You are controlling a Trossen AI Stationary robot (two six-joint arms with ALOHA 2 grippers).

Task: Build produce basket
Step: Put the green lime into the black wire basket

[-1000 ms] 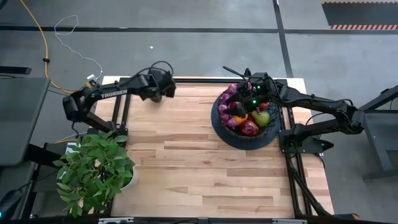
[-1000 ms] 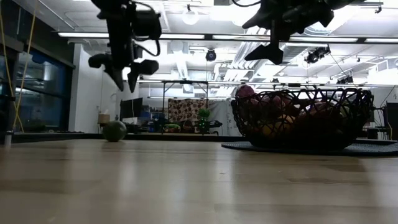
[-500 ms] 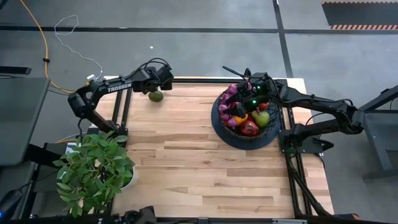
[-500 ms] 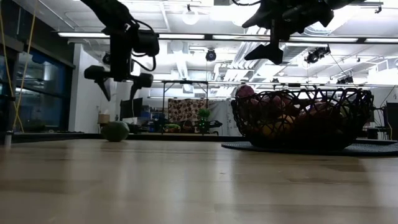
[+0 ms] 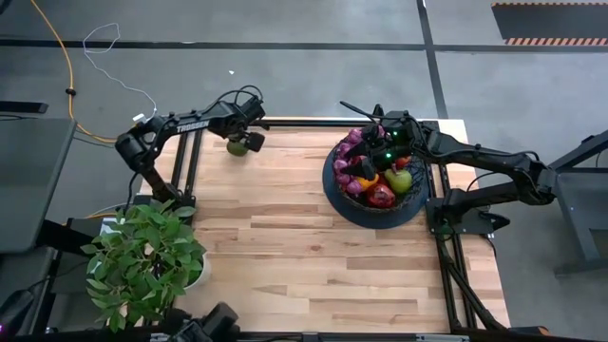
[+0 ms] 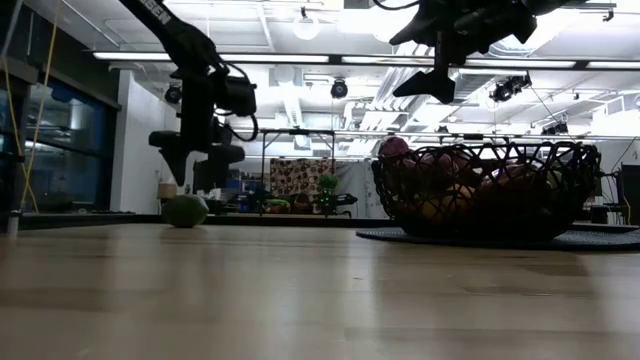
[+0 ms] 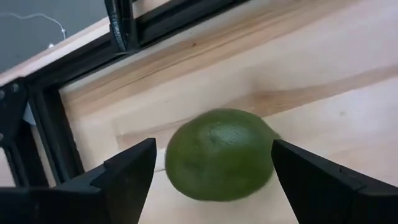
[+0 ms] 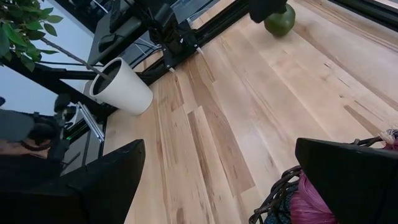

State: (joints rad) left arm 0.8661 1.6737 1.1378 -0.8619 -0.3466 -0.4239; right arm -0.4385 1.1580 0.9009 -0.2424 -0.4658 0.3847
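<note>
A green lime [image 5: 237, 147] lies on the wooden table near its far left corner, and shows as well in the low view [image 6: 185, 210] and the left wrist view [image 7: 217, 154]. My left gripper [image 6: 197, 165] hangs just above it, open and pointing steeply down. Its fingers [image 7: 127, 177] stand to either side of the lime with gaps between. The black wire basket [image 5: 334, 190] at the far right holds red onions, an apple, a pear and other produce. My right gripper [image 5: 372, 128] waits open above the basket [image 6: 485, 165], with nothing between its fingers.
A leafy potted plant [image 5: 142, 261] in a white pot [image 8: 121, 87] stands on the table's near left corner. Black frame rails [image 7: 50, 118] run along the table's far and left edges, close to the lime. Bare wood [image 5: 285, 237] lies between the lime and the basket.
My left gripper has sunk toward the lime and shifted toward the table's far left corner, rolling as it went. Its fingers have opened from nearly shut to wide. The lime has stayed where it was.
</note>
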